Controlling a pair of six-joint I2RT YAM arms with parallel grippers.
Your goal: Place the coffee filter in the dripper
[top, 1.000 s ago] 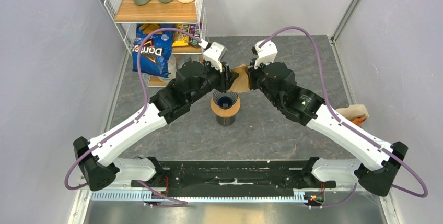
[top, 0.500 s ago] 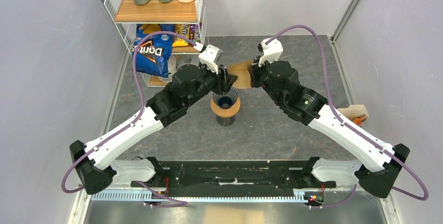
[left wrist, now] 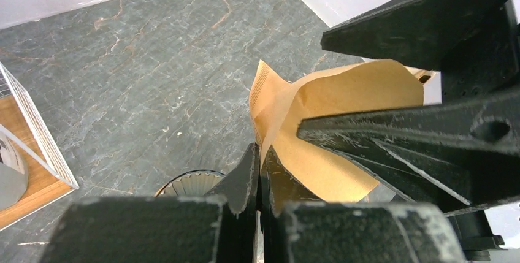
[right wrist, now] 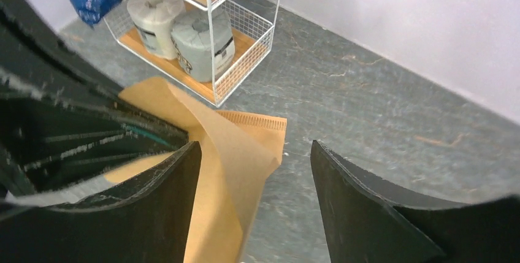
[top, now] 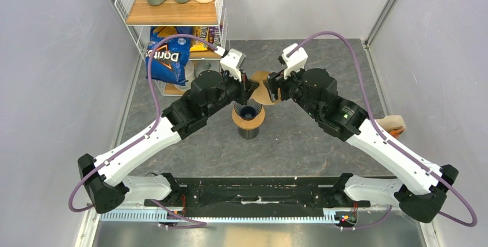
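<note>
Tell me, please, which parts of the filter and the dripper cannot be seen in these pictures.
1. Top view: part of the coffee filter is covered by the left gripper and the right gripper.
2. Left wrist view: the dripper shows only a slice of its rim; the left gripper's fingers hide the rest.
3. Right wrist view: the filter's lower part is cut off by the bottom edge, and the dripper is out of frame.

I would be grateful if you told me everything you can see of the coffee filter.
The coffee filter is thin light-brown paper, fan-shaped, with a curved edge and a crimped seam down one side. It is creased and bowed, held in the air between both arms, just beyond the dripper and not in it. The left gripper is shut on its lower edge. The right gripper is open, with the paper partly between its fingers.
</note>
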